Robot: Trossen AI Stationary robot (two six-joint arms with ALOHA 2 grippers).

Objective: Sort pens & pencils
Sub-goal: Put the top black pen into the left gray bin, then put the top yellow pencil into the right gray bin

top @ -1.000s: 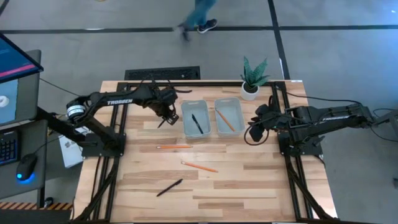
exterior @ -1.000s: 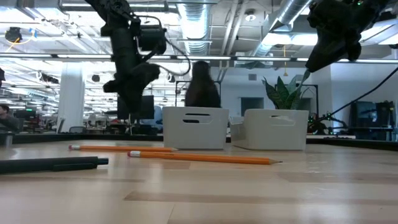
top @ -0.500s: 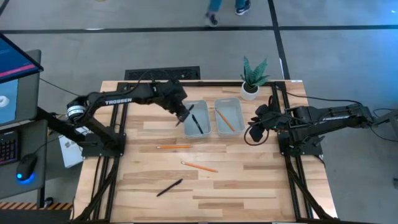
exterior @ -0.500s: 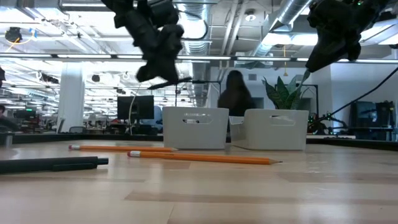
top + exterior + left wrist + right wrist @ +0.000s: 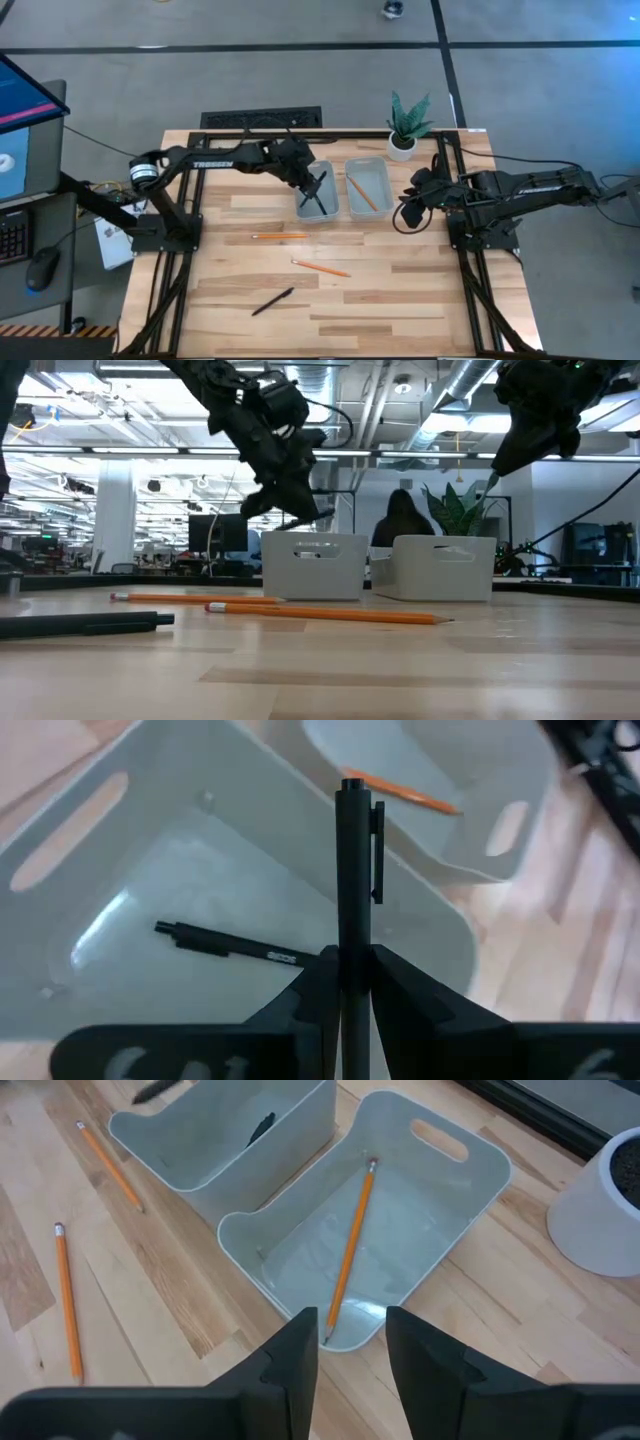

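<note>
My left gripper hangs over the left grey tray and is shut on a black pen. It also shows in the low view, above the tray. A second pen lies flat on that tray's floor. A third pen lies on the table near the front. One orange pencil lies in the right tray. Two pencils lie on the table in front of the trays. My right gripper waits open and empty to the right of the right tray. My left gripper pinches the pen's shaft between its two fingers. The pen runs forward along the fingers, and its clip end sticks out past the fingertips. The gripper comes slanting down from the table's left. The pen is lifted clear above the left tray's floor.
A small potted plant stands at the table's far edge, behind the right tray. A monitor, keyboard and mouse sit off the table's left. A person shows in the room behind the trays.
My left gripper has carried the black pen toward the table's right, from left of the left tray to over it, and has risen a little. It has stayed shut on the pen.
</note>
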